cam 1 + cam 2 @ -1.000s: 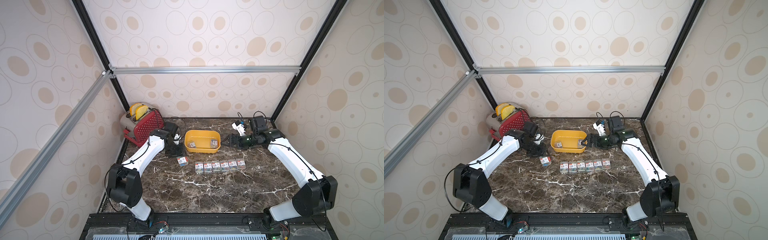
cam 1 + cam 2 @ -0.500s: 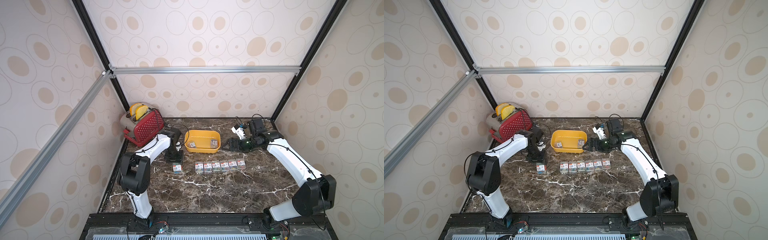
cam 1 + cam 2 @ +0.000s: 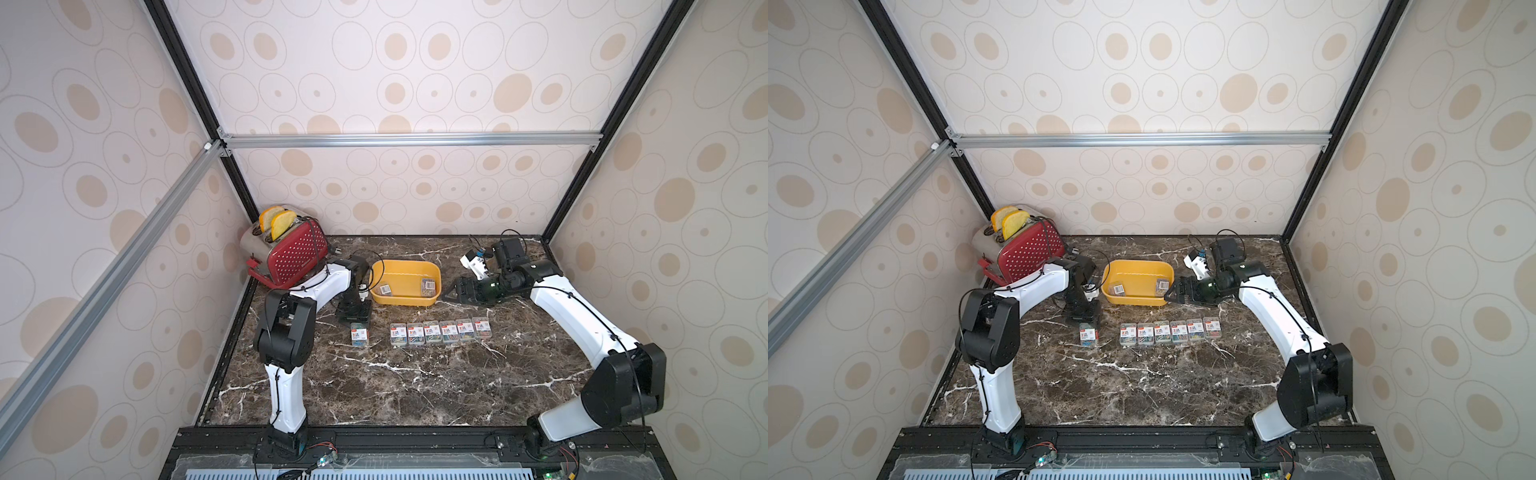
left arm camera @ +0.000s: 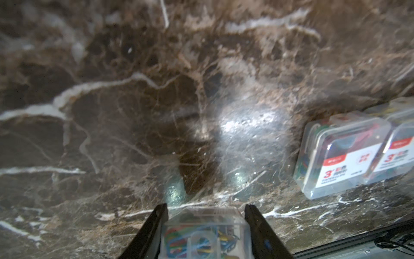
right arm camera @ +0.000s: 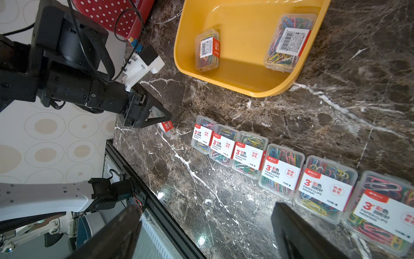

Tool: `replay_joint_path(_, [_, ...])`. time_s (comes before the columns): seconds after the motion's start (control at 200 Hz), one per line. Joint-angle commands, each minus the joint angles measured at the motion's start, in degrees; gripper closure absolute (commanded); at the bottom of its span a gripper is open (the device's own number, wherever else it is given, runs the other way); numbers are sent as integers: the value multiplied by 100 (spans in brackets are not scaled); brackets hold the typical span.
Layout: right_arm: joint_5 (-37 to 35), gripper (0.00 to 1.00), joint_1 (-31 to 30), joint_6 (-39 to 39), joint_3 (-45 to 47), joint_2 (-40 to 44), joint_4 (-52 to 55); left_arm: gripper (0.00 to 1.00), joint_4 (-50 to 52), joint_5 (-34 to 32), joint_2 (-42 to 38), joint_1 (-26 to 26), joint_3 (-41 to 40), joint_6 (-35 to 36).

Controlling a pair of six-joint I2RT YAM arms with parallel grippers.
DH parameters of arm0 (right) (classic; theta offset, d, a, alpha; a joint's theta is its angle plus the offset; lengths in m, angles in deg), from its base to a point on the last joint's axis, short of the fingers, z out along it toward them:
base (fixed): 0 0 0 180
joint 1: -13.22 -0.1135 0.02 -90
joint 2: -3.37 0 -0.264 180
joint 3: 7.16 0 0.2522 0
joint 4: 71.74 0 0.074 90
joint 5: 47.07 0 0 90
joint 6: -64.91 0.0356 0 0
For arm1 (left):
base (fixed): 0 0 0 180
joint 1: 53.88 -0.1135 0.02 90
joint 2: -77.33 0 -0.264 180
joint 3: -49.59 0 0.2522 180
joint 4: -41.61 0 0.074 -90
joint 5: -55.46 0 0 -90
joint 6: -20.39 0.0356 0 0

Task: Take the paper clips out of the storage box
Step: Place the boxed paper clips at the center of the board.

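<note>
Left gripper (image 4: 206, 205) clamped on half-cropped clip box (image 4: 202, 233), right gripper (image 5: 206, 206) gaping, storage box (image 5: 246, 85) contents legible only from right wrist.

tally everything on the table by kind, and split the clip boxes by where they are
clip boxes in the storage box: 2
row of clip boxes on the table: 6
clip box held in the left gripper: 1
storage box: 1
toaster: 1
bread slices in the toaster: 2
total: 13

Storage box (image 3: 405, 300) holds two clip boxes (image 5: 287, 42); seven seemingly lie before it.
</note>
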State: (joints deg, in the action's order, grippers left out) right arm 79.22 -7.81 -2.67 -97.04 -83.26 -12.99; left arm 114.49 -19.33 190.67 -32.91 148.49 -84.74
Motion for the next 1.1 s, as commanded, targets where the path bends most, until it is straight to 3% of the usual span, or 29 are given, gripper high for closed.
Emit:
replay_joint_path(0.0, [66, 4, 20, -35, -8, -92, 23, 69, -102, 137, 198, 210, 244, -31])
replay_joint_path(0.215, [23, 2, 29, -105, -65, -107, 123, 47, -738, 261, 313, 320, 56, -390])
replay_joint_path(0.305, [18, 0, 38, -132, -99, -107, 159, 28, -947, 201, 211, 337, -71, -480])
replay_joint_path(0.476, [38, 0, 40, -151, -146, -156, 185, 16, -1231, 43, -71, 333, -215, -595])
replay_joint_path(0.741, [93, 0, 42, -192, -125, -173, 196, 28, -1442, -267, -1091, 276, -990, -932])
replay_joint_path(0.916, [149, 0, 43, -168, -90, -204, 150, 59, -1745, -180, -1420, 279, -1681, -1216])
replay_joint_path(1.097, [165, 0, 44, -178, -84, -217, 154, 57, -1980, -67, -1472, 281, -2040, -1325])
